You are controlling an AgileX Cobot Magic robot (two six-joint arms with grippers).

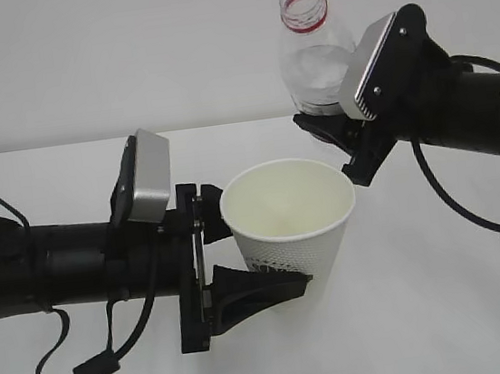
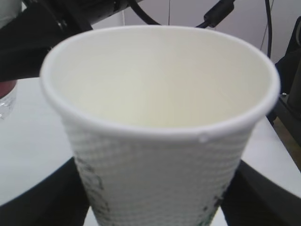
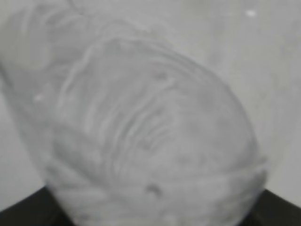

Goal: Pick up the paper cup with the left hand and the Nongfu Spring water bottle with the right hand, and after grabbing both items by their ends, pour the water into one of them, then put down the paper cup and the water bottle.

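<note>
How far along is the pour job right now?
Done: the left hand holds the paper cup and the right hand holds the water bottle, both lifted. In hand: bottle upright, uncapped, behind the cup. Left: tilting, pouring (cup looks empty), then setting both down.

Looks like a robotics lab or test bench, not anyone's home. Plain white table (image 1: pixel 450 327) with a bare pale wall (image 1: pixel 124 56) right behind it, and nothing decorative at all. Black cables (image 1: pixel 457 203) trail over the table, more hang behind it in the left wrist view.
</note>
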